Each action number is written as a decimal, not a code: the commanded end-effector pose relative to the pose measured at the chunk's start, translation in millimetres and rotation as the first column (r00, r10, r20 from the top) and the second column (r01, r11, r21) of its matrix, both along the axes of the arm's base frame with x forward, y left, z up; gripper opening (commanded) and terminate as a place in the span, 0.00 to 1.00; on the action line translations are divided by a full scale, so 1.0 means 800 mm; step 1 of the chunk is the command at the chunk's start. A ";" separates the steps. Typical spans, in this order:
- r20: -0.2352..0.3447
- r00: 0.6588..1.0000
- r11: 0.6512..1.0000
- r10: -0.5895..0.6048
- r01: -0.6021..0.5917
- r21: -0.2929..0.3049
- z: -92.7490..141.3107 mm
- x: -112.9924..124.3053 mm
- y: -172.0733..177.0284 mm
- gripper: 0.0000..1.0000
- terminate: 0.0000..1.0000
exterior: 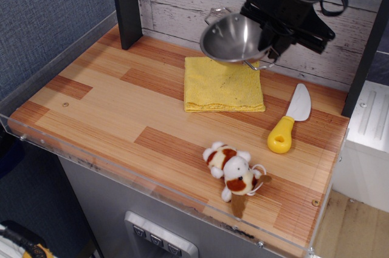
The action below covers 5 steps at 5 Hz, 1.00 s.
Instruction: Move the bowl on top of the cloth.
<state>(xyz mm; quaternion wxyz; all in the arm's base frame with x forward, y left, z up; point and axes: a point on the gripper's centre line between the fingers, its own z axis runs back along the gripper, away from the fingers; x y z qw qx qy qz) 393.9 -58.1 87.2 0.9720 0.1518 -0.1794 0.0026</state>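
Note:
The shiny steel bowl (232,38) with thin wire loop handles hangs in the air, tilted, above the far edge of the yellow cloth (222,85). My black gripper (268,32) is shut on the bowl's right rim and comes in from the upper right. The cloth lies flat on the wooden table, its far edge partly hidden behind the bowl. The bowl does not touch the cloth.
A knife (290,118) with a yellow handle and white blade lies right of the cloth. A small brown-and-white plush toy (234,173) lies near the front edge. A black post (126,4) stands at the back left. A clear rim (91,161) borders the wooden table.

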 end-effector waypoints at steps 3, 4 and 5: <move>-0.063 0.998 1.000 -0.003 0.004 0.017 -0.024 -0.025 0.024 0.00 0.00; -0.091 0.996 1.000 -0.009 0.010 0.011 -0.040 -0.027 0.032 0.00 0.00; -0.109 0.994 1.000 -0.026 0.026 0.003 -0.050 -0.023 0.028 0.00 0.00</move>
